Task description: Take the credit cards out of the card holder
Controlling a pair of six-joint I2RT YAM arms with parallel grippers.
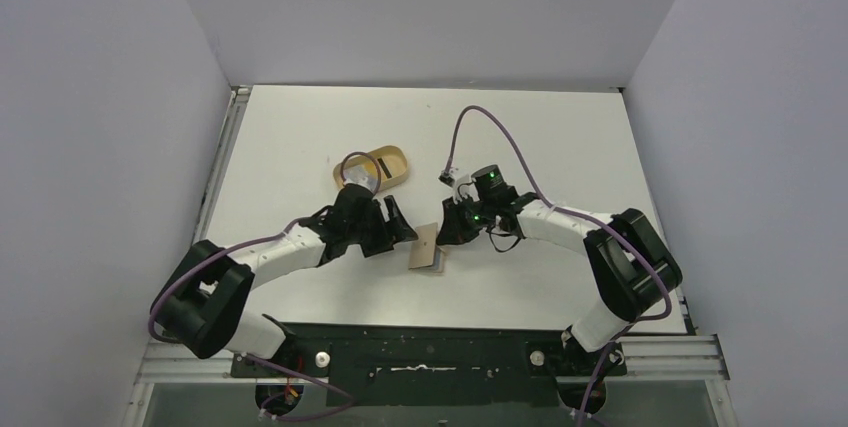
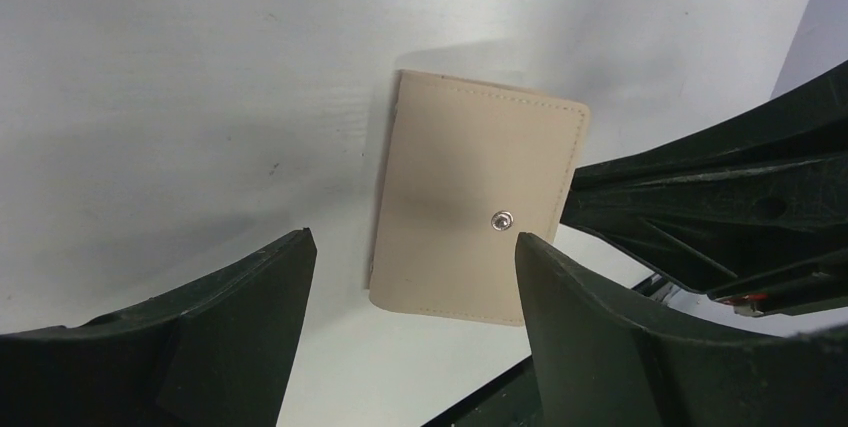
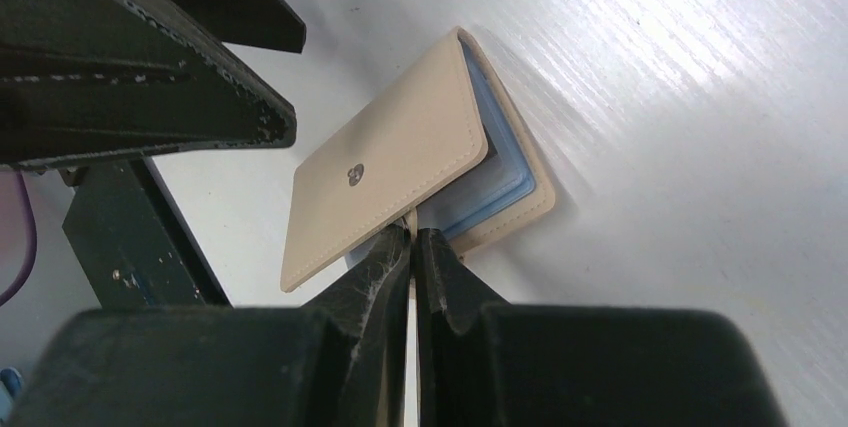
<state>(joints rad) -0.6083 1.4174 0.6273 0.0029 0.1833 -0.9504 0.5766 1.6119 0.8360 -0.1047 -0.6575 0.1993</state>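
Note:
The tan card holder (image 1: pixel 427 248) lies on the white table between my two grippers. In the right wrist view its top flap (image 3: pixel 385 172) is raised at an angle, and light blue credit cards (image 3: pixel 492 185) show inside, lying on the lower flap. My right gripper (image 3: pixel 412 232) is shut on the holder's small snap tab at the flap's edge; it also shows in the top view (image 1: pixel 449 230). My left gripper (image 2: pixel 412 247) is open and empty just above the holder (image 2: pixel 478 197), with one finger on each side of its near edge, and it shows in the top view (image 1: pixel 402 227) too.
An oval tan tray (image 1: pixel 371 168) with a yellow inside stands behind the left gripper. The table's dark front edge (image 2: pixel 480 402) runs close to the holder. The right gripper's black fingers (image 2: pixel 700 197) reach in at the holder's right side.

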